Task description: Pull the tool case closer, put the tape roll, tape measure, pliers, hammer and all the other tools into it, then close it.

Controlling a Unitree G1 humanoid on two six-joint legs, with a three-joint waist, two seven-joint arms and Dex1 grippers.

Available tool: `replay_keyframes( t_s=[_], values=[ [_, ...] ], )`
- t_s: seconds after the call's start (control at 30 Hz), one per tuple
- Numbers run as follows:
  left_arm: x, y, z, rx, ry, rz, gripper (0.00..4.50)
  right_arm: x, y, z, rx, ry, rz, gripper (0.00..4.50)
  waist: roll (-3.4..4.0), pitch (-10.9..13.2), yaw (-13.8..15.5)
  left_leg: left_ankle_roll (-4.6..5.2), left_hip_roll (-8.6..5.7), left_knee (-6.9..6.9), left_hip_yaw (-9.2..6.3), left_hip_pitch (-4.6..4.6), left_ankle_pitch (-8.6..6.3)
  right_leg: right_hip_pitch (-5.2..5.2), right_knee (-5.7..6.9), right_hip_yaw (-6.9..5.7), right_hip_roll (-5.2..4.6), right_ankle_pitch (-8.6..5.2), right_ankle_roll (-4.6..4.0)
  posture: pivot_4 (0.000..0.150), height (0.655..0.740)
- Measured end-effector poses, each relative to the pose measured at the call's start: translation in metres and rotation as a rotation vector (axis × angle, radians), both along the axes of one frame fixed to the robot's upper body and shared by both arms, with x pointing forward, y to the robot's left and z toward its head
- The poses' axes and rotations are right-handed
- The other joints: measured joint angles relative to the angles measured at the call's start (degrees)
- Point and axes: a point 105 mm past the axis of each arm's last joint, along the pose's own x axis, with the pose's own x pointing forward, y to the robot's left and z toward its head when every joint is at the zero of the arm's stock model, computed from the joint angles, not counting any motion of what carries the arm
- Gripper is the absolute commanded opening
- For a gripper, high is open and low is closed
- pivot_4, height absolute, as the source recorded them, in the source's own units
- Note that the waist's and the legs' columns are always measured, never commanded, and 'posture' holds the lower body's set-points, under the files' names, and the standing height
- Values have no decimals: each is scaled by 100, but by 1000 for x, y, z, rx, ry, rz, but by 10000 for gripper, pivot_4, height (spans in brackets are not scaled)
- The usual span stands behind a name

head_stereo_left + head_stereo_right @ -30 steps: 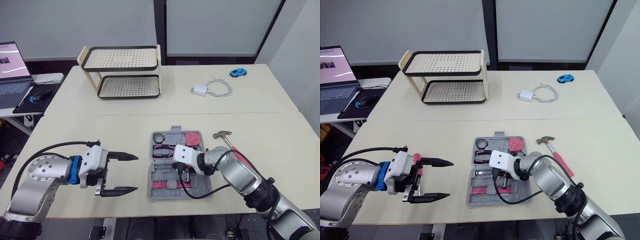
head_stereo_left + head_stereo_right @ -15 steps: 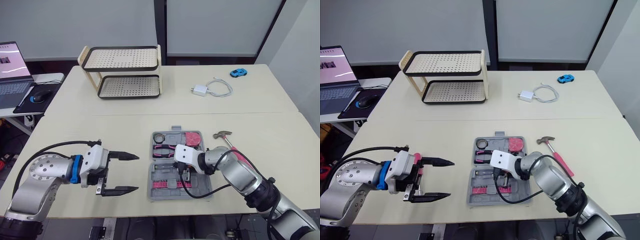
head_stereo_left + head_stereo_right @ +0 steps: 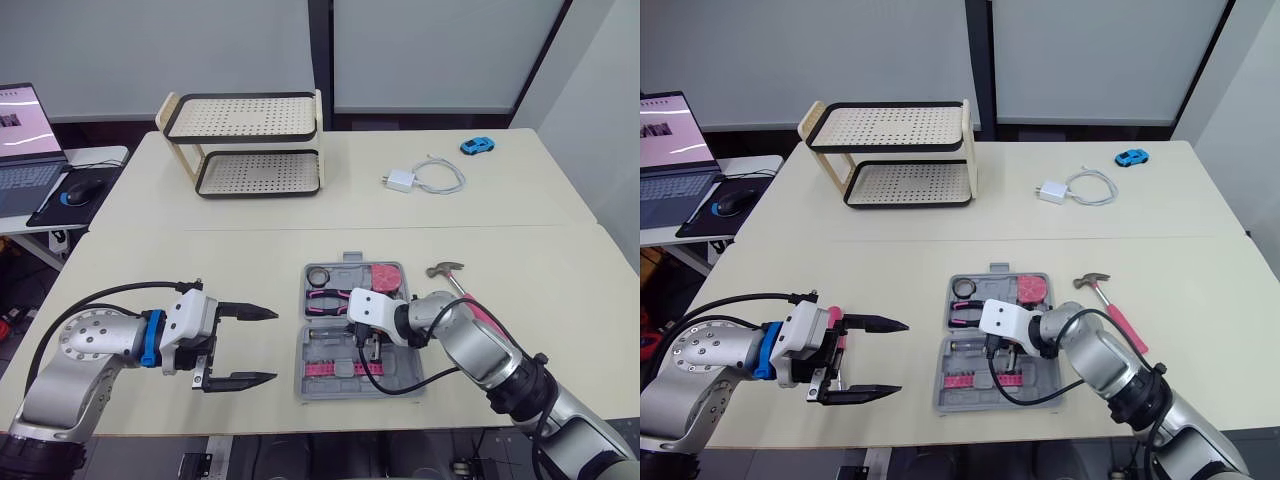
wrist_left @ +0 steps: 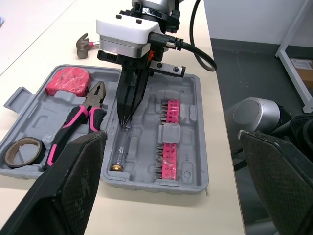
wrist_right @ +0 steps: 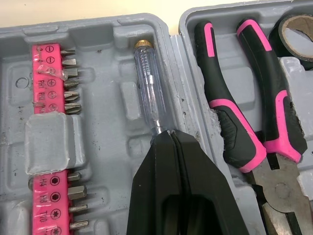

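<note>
Right gripper (image 5: pixel 168 134) looks clenched on your clear screwdriver (image 5: pixel 145 83) inside the tool case (image 4: pixel 193 127), lower centre; left gripper (image 3: pixel 273 346) hangs released, lower left.

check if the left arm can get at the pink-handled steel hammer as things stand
Probably not directly. The pink-handled steel hammer lies beyond the open grey plastic tool case, and the right gripper, shut on a clear-handled screwdriver, sits between it and the open left gripper.

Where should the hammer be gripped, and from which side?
Grip the hammer at the middle of its pink handle, coming from above and closing across it. It lies flat on the table, right of the case, so only its top and sides are free.
</note>
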Motion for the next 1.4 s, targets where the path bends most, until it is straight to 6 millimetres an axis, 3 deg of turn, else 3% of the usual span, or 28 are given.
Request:
replay_keyframes(
  t_s=[0.2,0.3,0.43,0.6,0.77,0.93,1.0,1.17,1.27,1.4],
  values=[
    [1,1,0,-23,46,29,45000,1,-3,9,40,36,25,328,0,2,-2,0,2,1,0,-1,0,-1,1,1,0,0,0,1500,7400],
    [-1,9,1,-12,99,66,45000,-7,5,37,131,41,72,328,1,2,-17,0,5,-2,-1,-3,0,-5,1,1,1,0,0,1500,7400],
    [2,19,10,-21,114,124,45000,-16,12,84,239,-8,151,9013,2,3,-15,0,8,-2,-4,-3,0,-4,-1,0,0,0,0,1500,7400],
    [10,45,21,-9,118,265,45000,-11,-42,112,278,-22,53,27196,-6,8,55,1,4,0,-4,-5,-1,4,-8,-4,-18,0,0,1500,7400],
    [25,99,37,-34,80,528,45000,-9,-131,115,230,-29,-177,44283,-9,12,32,2,-2,-3,16,-4,-1,4,-7,-4,-10,0,0,1500,7400],
    [25,163,29,-21,91,783,45000,-10,-229,107,176,-70,-455,44733,-10,13,0,2,-2,-15,49,4,-1,1,-5,1,-3,-2,-2,1500,7400],
    [22,190,22,-25,103,885,45000,-11,-259,105,179,-96,-542,44733,-10,13,-14,2,0,-17,58,10,-1,1,-3,4,-3,-2,-3,1500,7400],
    [17,238,2,-46,129,1108,45000,-9,-310,94,190,-171,-726,44733,-11,12,-8,1,1,-16,57,11,-1,1,0,3,-4,-1,-3,1500,7400],
    [7,261,-17,-31,167,1238,45000,-14,-346,77,225,-177,-908,44733,-12,13,-9,1,-1,-17,58,9,-1,0,-4,6,-9,-1,-3,1500,7400],
    [6,269,-23,-18,158,1288,45000,-19,-363,64,221,-175,-995,44733,-11,12,-2,1,0,-15,58,12,0,1,2,7,-12,-1,-2,1500,7400]
  ],
)
